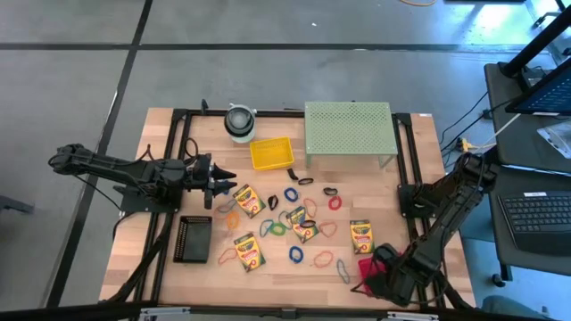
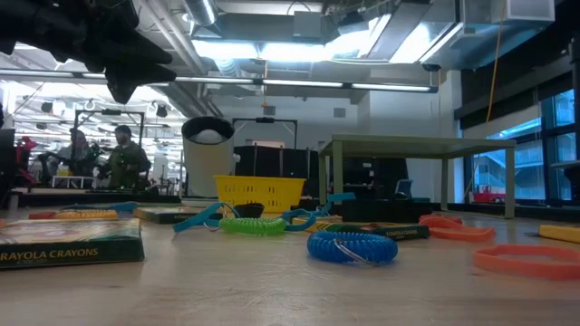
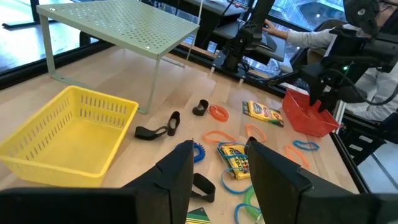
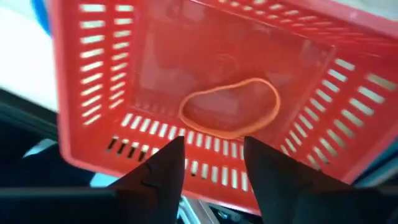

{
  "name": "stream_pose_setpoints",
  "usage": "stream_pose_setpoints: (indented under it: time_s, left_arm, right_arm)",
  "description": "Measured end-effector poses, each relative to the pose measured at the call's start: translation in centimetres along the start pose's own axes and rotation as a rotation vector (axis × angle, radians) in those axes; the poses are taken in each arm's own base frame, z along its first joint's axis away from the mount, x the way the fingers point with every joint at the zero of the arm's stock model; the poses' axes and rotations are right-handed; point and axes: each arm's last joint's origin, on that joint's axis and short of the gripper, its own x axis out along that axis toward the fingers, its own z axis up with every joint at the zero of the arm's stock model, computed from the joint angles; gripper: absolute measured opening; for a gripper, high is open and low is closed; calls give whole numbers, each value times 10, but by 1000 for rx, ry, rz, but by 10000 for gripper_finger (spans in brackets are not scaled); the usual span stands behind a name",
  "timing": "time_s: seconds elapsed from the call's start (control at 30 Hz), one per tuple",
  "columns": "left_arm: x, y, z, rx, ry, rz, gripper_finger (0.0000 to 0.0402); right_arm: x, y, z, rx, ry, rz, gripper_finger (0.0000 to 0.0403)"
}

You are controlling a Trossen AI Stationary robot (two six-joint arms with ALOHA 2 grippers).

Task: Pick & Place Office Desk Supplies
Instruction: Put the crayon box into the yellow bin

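— Where's the orange band (image 4: 229, 111)?
— Flat inside the red basket (image 4: 99, 74), long axis along its length.
— The right gripper (image 4: 211, 163)?
— Above the basket, fingers apart, empty.
— Left gripper (image 3: 219, 163)?
— Open, empty, beside the yellow basket (image 3: 62, 134).

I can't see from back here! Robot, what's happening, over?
Right claw open over red basket, orange band inside. Left claw open, empty, near yellow basket. Crayon boxes waiting. Nothing blocking.
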Motion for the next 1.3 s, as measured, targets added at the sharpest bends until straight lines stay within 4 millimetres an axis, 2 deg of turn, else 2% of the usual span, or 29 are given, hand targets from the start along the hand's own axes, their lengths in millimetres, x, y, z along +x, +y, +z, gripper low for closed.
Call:
stream_pose_setpoints:
  time_s: [0.2,0.4,0.57,0.7,1.03,1.17,1.3]
  left_arm:
    - [0,0,0,-25,-1,-2,148]
    - [0,0,0,-22,0,-2,148]
    - [0,0,0,8,-2,2,148]
    - [0,0,0,-2,-3,4,148]
    - [0,0,1,-52,-7,-2,148]
    - [0,0,1,-55,-7,-3,148]
    - [0,0,1,-55,-7,-3,148]
  right_arm:
    - [-15,5,3,42,-92,105,135]
    - [-49,13,-4,24,-137,132,124]
    - [-71,19,10,20,-260,114,119]
    - [-72,24,31,22,-365,102,118]
    - [-46,19,81,154,-438,-2,124]
    - [-43,22,93,155,-433,14,145]
    - [-44,23,102,177,-444,-1,183]
